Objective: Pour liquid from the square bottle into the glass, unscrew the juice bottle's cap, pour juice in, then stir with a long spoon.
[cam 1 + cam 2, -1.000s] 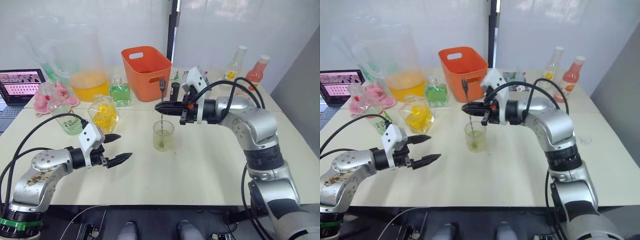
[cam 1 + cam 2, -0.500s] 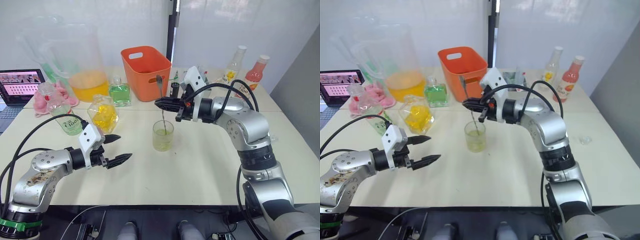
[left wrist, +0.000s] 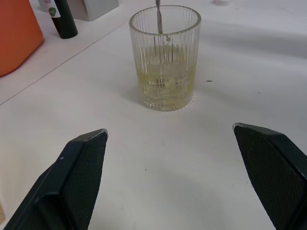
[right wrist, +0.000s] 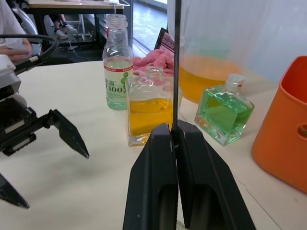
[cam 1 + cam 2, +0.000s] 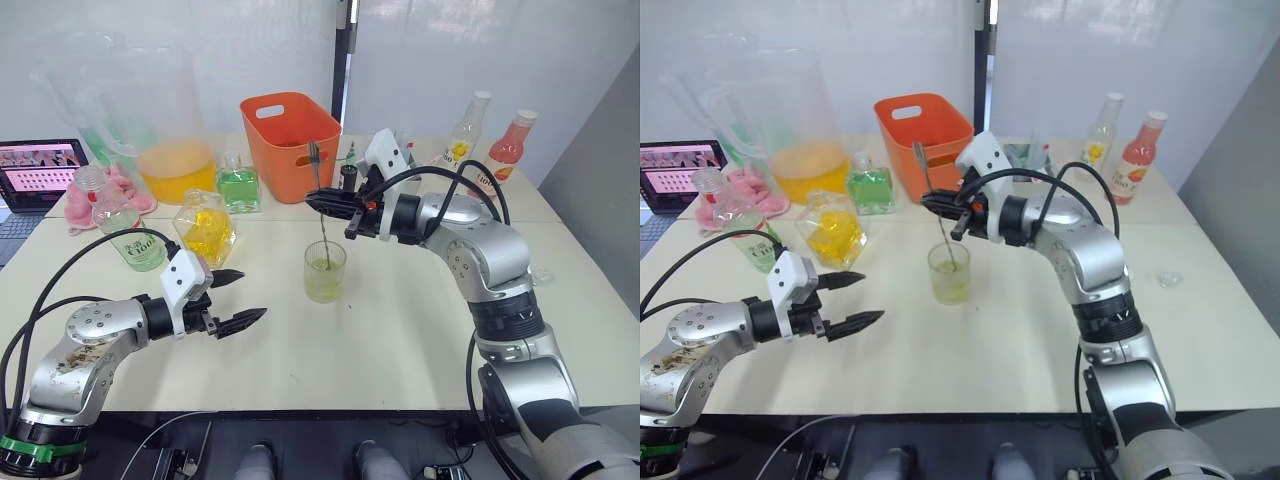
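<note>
- Ribbed glass (image 5: 325,271) mid-bench, bare bench (image 5: 420,330) all round it.
- Right hand (image 5: 318,203) clenched on long spoon (image 5: 320,205), bowl in glass; spoon now tilted further left.
- Left hand (image 5: 238,297) spread, unchanged, near front edge.

Ribbed clear glass (image 3: 164,57); thin shiny metal long spoon (image 5: 320,200).

A pale cream table (image 5: 420,340) stands before a white wall (image 5: 200,50) with a dark vertical post (image 5: 343,55) at its middle. A grey wall (image 5: 610,150) angles in on the right. Lighting is bright and even.
</note>
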Available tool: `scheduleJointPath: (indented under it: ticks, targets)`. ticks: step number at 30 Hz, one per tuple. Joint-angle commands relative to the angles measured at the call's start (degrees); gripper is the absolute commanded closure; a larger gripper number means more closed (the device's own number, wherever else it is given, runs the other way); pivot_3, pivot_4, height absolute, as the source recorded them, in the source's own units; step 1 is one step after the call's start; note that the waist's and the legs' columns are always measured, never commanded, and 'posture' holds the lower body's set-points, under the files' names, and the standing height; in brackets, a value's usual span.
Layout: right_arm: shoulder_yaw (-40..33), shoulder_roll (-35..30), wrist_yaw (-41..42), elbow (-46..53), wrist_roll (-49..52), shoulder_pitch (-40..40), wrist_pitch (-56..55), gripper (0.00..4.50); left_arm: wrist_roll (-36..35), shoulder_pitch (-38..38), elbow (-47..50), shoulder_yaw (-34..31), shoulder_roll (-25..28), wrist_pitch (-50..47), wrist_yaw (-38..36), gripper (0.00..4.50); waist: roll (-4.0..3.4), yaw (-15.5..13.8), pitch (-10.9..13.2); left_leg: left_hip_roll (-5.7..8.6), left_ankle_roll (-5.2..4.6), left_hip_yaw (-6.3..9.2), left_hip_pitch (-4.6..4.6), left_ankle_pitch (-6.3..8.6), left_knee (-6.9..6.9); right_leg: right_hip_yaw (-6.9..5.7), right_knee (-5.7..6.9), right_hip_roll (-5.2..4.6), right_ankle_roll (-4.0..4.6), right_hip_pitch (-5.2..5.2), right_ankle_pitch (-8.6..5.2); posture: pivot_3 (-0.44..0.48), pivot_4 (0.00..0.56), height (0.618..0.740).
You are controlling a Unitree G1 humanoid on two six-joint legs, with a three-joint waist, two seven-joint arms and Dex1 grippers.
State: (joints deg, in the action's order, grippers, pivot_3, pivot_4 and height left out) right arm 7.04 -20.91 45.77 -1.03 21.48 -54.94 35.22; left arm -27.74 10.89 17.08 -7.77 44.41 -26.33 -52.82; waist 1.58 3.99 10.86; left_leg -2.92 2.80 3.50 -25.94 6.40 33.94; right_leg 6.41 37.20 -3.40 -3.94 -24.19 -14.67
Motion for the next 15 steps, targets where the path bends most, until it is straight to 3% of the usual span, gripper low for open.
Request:
scheduleJointPath:
  ticks: [1, 10, 15]
  targets:
    - [-1.03, 0.38, -0.67, -0.58, -1.12, -0.66, -3.53, 4.5, -0.01, 0.64, 1.1, -0.64, 0.07, 0.83, 0.12, 0.06, 0.0, -0.02, 0.0, 0.0, 0.0, 0.0, 0.0, 0.0, 0.0, 0.0, 0.0, 0.0, 0.0, 0.01, 0.0, 0.0, 0.15, 0.74]
    - [-3.7, 5.54, -0.09, 1.03, 5.69, 0.75, -1.13, 4.5, -0.36, 0.24, 1.47, -1.27, 0.58, 0.38, 0.11, 0.06, 0.0, -0.01, 0.0, 0.0, 0.0, 0.0, 0.0, 0.0, 0.0, 0.0, 0.02, 0.0, 0.0, 0.01, 0.01, 0.0, 0.15, 0.74]
    - [-1.79, 2.42, 2.19, 2.74, 5.45, 1.63, 2.25, 4.5, -0.26, 0.28, 1.31, -1.18, 0.46, 0.57, 0.18, 0.06, 0.0, -0.02, 0.0, 0.0, 0.0, 0.0, 0.0, 0.0, 0.01, 0.0, 0.02, 0.0, 0.0, 0.02, 0.01, 0.0, 0.15, 0.74]
